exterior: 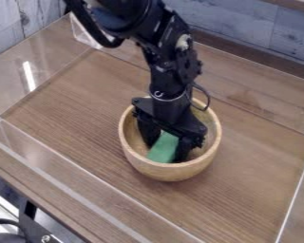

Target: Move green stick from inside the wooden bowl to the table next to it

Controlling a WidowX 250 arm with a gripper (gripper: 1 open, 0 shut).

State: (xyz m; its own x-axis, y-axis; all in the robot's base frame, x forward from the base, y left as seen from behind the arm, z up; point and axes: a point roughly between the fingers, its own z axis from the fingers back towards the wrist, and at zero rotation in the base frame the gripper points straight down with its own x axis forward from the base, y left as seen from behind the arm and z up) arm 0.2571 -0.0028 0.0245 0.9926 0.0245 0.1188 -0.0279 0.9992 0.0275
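Note:
The green stick (165,149) lies inside the wooden bowl (137,158), leaning against its near inner side. My black gripper (167,141) points straight down into the bowl, its jaws open on either side of the stick. One finger (143,133) stands at the stick's left and the other at its right. Whether the fingers touch the stick I cannot tell. The bowl rests on the dark brown table (79,104) near its middle.
Clear acrylic walls (41,71) edge the tabletop on the left, the front and the right. The black arm (142,28) reaches down from the upper left over the bowl. Bare tabletop shows on all sides of the bowl.

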